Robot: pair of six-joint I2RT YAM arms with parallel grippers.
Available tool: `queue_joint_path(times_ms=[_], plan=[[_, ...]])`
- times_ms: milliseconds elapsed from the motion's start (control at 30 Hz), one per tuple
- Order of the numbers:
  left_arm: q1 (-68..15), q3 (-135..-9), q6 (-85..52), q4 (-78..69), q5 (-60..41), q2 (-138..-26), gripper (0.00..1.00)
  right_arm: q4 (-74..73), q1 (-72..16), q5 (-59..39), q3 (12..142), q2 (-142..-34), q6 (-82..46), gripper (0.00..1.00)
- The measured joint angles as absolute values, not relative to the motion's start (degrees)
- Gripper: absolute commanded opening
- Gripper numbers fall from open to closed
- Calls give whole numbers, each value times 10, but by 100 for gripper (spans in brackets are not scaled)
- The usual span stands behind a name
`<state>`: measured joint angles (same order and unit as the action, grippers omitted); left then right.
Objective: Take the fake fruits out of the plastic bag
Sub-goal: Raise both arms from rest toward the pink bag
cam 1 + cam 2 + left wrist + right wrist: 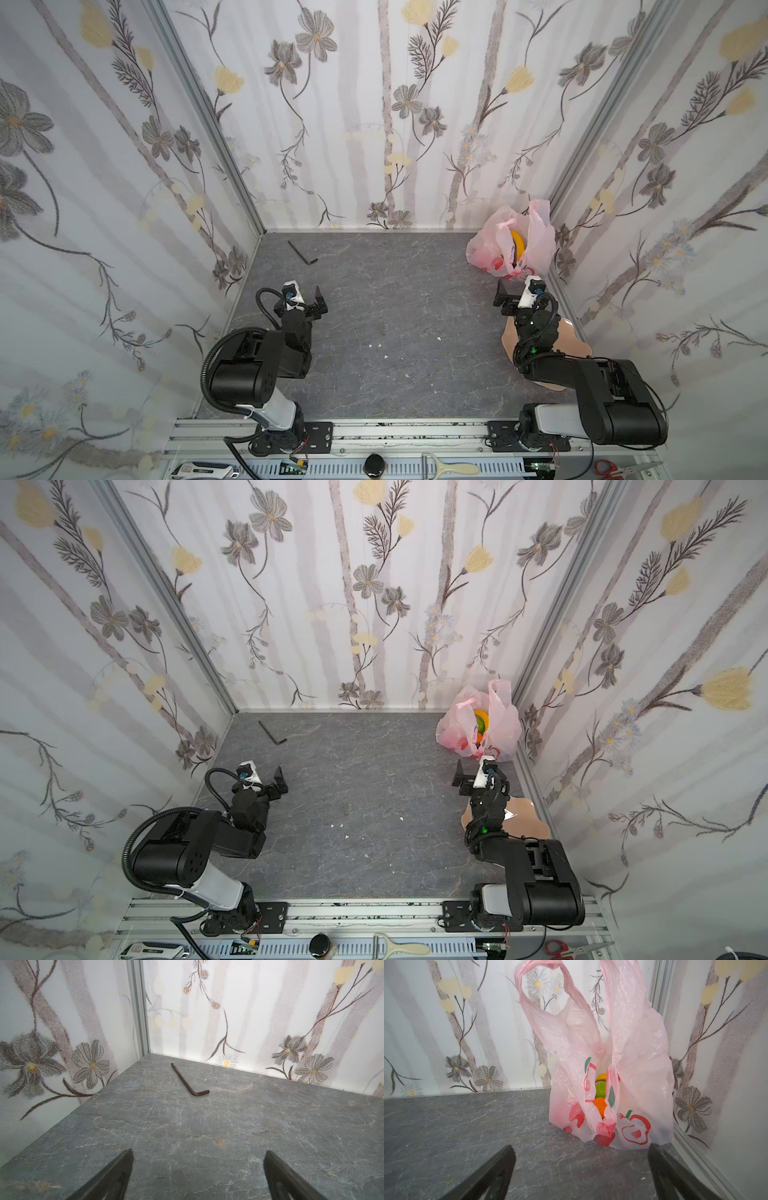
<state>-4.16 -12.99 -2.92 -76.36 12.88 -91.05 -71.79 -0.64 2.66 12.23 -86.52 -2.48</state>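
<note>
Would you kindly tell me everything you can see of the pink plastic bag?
The plastic bag is thin, translucent, pale pink and crinkly, printed with red fruit outlines and green leaves. It stands upright on the grey table in the far right corner, its two loop handles raised and its mouth parted. Through the gap show a yellow banana, a green fruit and an orange fruit.

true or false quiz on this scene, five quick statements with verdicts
1. The translucent pink plastic bag stands in the far right corner of the grey marbled table. True.
2. The right gripper is shut on a bag handle. False: it is open, holding nothing.
3. A dark L-shaped hex key lies near the far left corner. True.
4. The yellow toy banana lies outside the bag. False: it sits inside.
5. The left gripper holds the hex key. False: it is open and empty.
</note>
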Motion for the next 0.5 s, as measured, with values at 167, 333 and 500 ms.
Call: queue_joint_path(times_ms=[167,333,500], plan=[[-42,-130,-29,-764,129,-910,100,-719,-6,19,121,-865,-25,100],[-42,-130,-29,-764,129,-910,100,-719,-6,19,120,-865,-25,100],[-42,-130,-29,-764,129,-910,100,-719,-6,19,120,-865,-25,100]])
